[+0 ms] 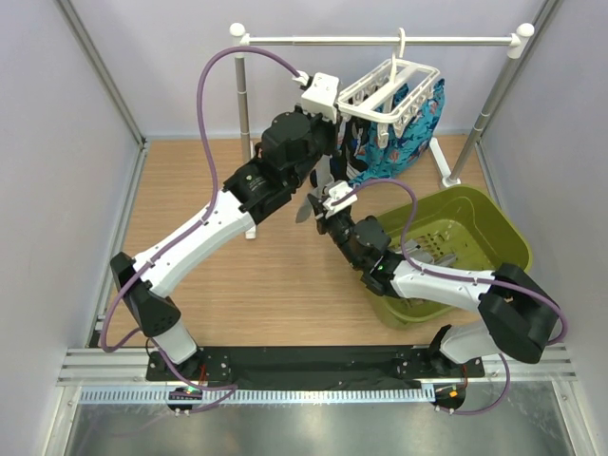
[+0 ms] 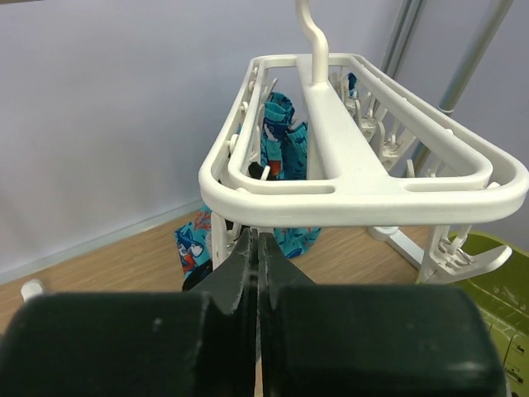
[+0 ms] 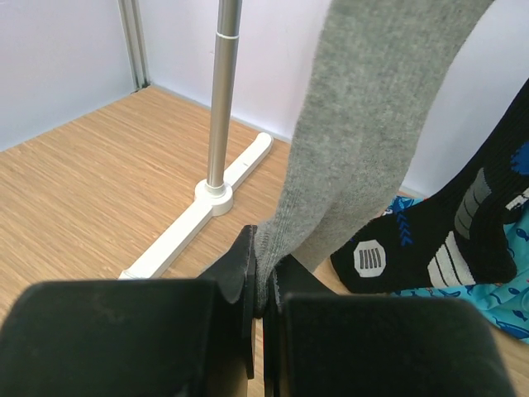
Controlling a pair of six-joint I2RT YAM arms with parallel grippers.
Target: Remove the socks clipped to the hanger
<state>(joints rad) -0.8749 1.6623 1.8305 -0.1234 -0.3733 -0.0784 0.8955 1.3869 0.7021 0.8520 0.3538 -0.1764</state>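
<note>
**Right hand gripping a grey sock below the hanger**

The hanger (image 1: 394, 84) is hanging by its hook from the rail of the stand (image 1: 313, 40), at the 12 o'clock side of the bench (image 1: 256, 285). The left hand (image 2: 254, 246) is sitting closed at about 8 o'clock of the frame in the top view. Its fingers are pressing flat against each other, with their tips just beneath the frame's near edge. Whether those tips are pinching a peg I cannot tell.

The right hand (image 3: 263, 266) is hanging lower, at about 7 o'clock of the hanger, and is gripping the lower end of a grey sock (image 3: 364, 124). The sock is running up and out of the wrist view towards 1 o'clock. At 3 o'clock of that hand a black sock (image 3: 438, 240) with white and grey marks is dangling. It is lying against a blue patterned cloth (image 3: 475, 304), which is also hanging under the frame.

A green tub (image 1: 503, 233) is sitting at the bench's 4 o'clock, and the right arm is reaching across its near rim.
</note>
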